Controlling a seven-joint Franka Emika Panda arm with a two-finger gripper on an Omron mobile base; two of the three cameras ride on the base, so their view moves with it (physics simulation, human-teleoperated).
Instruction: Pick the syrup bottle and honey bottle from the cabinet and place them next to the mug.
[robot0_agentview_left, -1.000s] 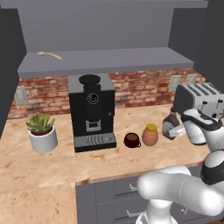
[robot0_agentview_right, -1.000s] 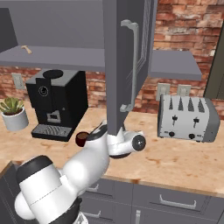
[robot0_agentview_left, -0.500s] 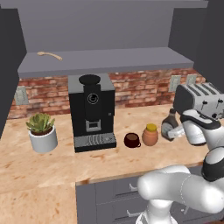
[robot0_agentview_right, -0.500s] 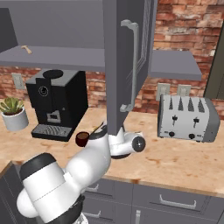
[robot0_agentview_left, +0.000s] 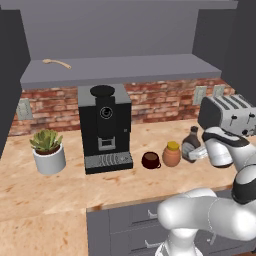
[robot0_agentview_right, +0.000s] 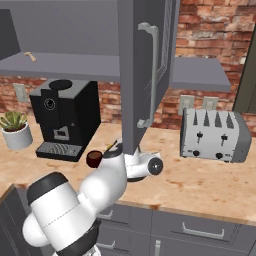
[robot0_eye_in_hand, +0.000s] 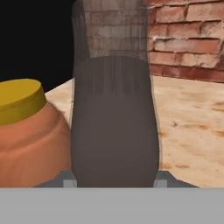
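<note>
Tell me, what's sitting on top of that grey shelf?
On the cabinet shelf lies one small tan thing near its left end. The open door covers part of it from the right.

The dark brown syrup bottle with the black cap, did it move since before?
Yes. The dark brown syrup bottle has shifted slightly left, closer to the squat orange honey bottle.

Potted plant in white pot (robot0_agentview_left: 48, 151) left of black coffee machine (robot0_agentview_left: 104, 127), then dark maroon mug (robot0_agentview_left: 150, 160), squat orange honey bottle (robot0_agentview_left: 171, 154), dark brown syrup bottle (robot0_agentview_left: 190, 144), silver toaster (robot0_agentview_left: 231, 116) far right, all on speckled beige counter (robot0_agentview_left: 60, 191).
</note>
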